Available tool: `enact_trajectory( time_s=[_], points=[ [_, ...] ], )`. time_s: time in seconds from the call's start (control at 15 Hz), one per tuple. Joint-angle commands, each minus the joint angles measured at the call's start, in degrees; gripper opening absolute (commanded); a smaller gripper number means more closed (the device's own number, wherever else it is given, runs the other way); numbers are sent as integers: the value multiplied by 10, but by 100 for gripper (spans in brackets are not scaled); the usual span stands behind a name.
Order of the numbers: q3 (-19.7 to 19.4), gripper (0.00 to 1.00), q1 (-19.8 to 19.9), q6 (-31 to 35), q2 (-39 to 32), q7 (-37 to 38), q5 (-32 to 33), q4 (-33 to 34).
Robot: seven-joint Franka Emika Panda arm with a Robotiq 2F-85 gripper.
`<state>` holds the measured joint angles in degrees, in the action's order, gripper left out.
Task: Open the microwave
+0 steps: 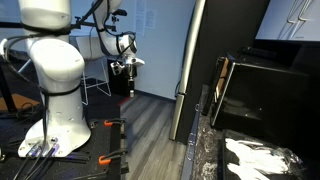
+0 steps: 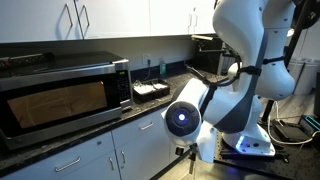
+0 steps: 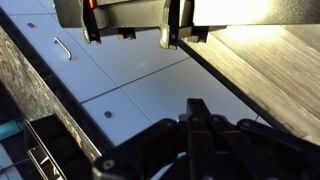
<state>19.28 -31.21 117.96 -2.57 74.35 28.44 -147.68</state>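
The microwave [image 2: 62, 102] is a large black box with a glossy glass door, standing on the counter with its door shut. It also shows at the right in an exterior view [image 1: 268, 88]. My gripper [image 1: 126, 68] hangs in open air over the floor, well away from the microwave. In the wrist view the two fingers [image 3: 198, 118] lie pressed together with nothing between them, pointing at white lower cabinet doors [image 3: 140, 80]. The microwave does not show in the wrist view.
A tall dark panel [image 1: 200, 60] stands between the arm and the microwave. A granite counter [image 2: 140, 108] carries a black tray [image 2: 150, 92]. White cabinets [image 2: 100, 20] hang above. The robot's white base [image 1: 58, 90] stands on a black table with cables [image 1: 40, 150].
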Motion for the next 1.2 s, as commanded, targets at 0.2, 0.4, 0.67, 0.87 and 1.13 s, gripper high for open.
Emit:
enact_trajectory(
  time_s=[0.2,0.4,0.67,0.87,1.13],
  points=[
    [19,0,34,59,106,36,52,-70],
    [24,0,50,105,180,48,54,-117],
    [27,0,72,180,227,30,23,-120],
    [-38,0,22,214,257,23,27,-123],
    [-99,0,-6,230,262,11,22,-112]
  ],
)
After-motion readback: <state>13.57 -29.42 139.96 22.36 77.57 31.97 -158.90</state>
